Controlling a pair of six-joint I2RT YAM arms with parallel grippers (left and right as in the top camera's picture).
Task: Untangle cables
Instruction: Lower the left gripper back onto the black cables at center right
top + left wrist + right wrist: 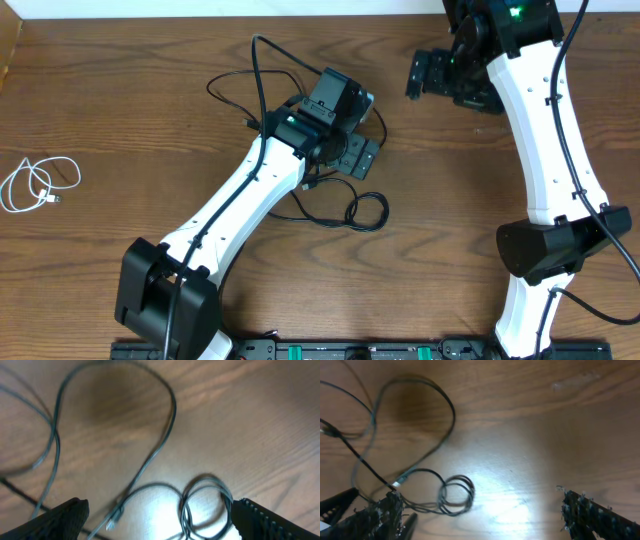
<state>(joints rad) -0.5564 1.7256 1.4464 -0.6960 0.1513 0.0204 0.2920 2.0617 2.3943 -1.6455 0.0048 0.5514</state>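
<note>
Wood table (120, 90): your left gripper (159, 510) hangs wide open with black cables (165, 435) looped between its jaws, probably ready to pinch. Right gripper (480, 497) released too, cables nearer its left jaw; white cable (38, 185) well apart.

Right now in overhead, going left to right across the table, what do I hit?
Order: white cable → black cables → right gripper. The left gripper is left out: it sits over the black cables, so its place in the order is unclear.
</note>
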